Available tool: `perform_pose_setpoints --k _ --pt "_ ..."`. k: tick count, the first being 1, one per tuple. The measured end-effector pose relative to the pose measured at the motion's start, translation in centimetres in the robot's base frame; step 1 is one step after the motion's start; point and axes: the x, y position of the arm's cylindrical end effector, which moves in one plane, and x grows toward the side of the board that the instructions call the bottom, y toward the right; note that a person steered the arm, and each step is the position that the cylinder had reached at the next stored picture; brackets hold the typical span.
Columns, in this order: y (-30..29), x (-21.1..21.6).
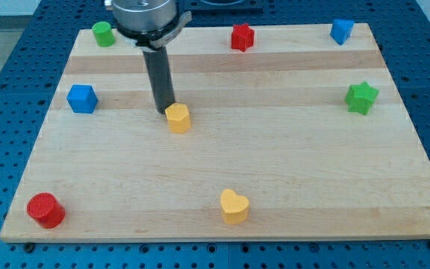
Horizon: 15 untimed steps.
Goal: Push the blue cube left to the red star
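The blue cube (82,99) sits near the board's left edge, at mid height. The red star (242,36) sits near the top edge, a little right of centre, far up and right of the cube. My tip (165,110) rests on the board to the right of the blue cube, well apart from it. It is just at the upper left of a yellow block (178,118); I cannot tell if they touch. The red star lies up and to the right of my tip.
On the wooden board (275,149), a green cylinder (104,33) sits at the top left and a second blue block (341,31) at the top right. A green star (362,98) sits at the right, a red cylinder (45,210) at the bottom left, and a yellow heart (234,206) at the bottom centre.
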Motion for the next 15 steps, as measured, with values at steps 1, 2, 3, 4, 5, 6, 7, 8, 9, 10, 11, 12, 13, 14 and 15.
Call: perform_pose_setpoints --k 1,2,3,4,5,6,7,8,9,10,11,12,13,14,15 --pt "-3.2 1.4" --pt "-6.5 3.2" --pt "-11.0 3.7" --pt "-15.1 3.7" --pt "-18.0 3.6" --pt "-18.7 2.4" --pt "-18.7 0.5" --pt "-18.3 -0.1" --pt "-17.0 -0.3" --pt "-14.9 -1.0" --pt "-12.7 -2.1" --pt "-10.5 -2.9" --pt "-8.2 -3.7" --pt "-7.6 -5.5" --pt "-7.6 -7.0"
